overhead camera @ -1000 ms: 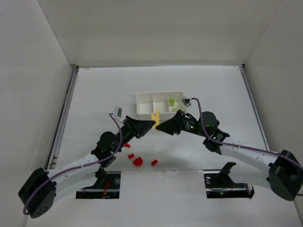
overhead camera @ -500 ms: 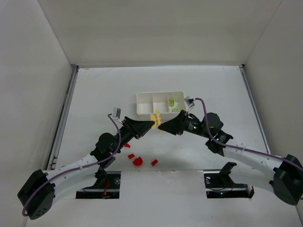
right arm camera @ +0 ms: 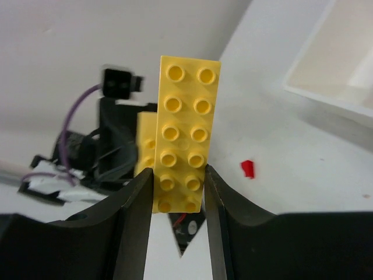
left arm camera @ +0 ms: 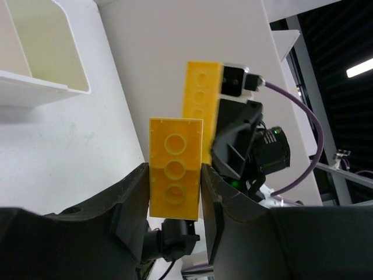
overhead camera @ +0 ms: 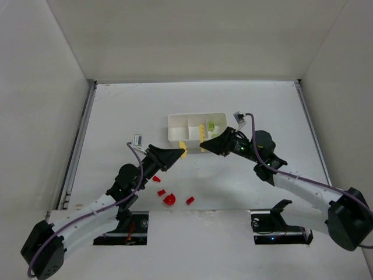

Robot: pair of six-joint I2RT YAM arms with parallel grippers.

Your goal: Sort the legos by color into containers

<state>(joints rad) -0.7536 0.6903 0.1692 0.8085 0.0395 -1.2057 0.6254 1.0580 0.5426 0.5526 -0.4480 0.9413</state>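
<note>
At the near edge of the tray (overhead camera: 196,115), the yellow pair is now split: left gripper (left arm camera: 173,181) clamps the short brick (left arm camera: 175,149), right gripper (right arm camera: 178,178) clamps the long brick (right arm camera: 185,131); binning next.

no legible txt, nos, logos or signs in any of the 3 views

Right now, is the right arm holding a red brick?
No, the brick it holds is yellow, with two rows of studs showing.
</note>
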